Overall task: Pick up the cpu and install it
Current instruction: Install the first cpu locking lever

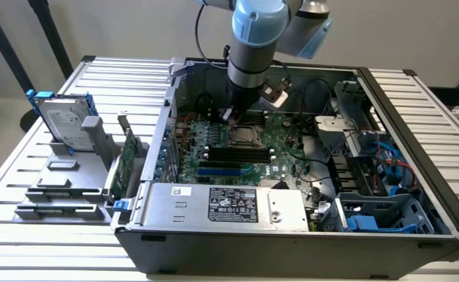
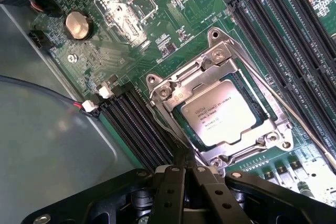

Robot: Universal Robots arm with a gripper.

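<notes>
While the cpu (image 2: pixel 223 114) lies flat and square inside the metal socket frame (image 2: pixel 215 56) of the green board (image 2: pixel 121 40), the arm's pincer (image 2: pixel 181 161) hangs just by the frame's far edge in the exterior view, its fingers pressed together and gripping nothing. The exterior view places that socket near the middle of the open computer case (image 1: pixel 292 247), which sits on a slatted tabletop (image 1: pixel 441 117), with the arm reaching straight down into it. A silver hard drive (image 1: pixel 61 126) with blue rails stands in a grey holder well apart, at the exterior view's left.

Whether the frame's latch is locked down over the chip cannot be told.

The chip looks thin, light and rigid, with a smooth metal lid that would probably give pinching fingers little purchase. It is likely fragile where it counts, since the contacts beneath it and the socket's pins would not forgive a tilt or a scrape. The safest hold appears to be across two opposite edges, keeping it level, with no pressure on the printed top.
</notes>
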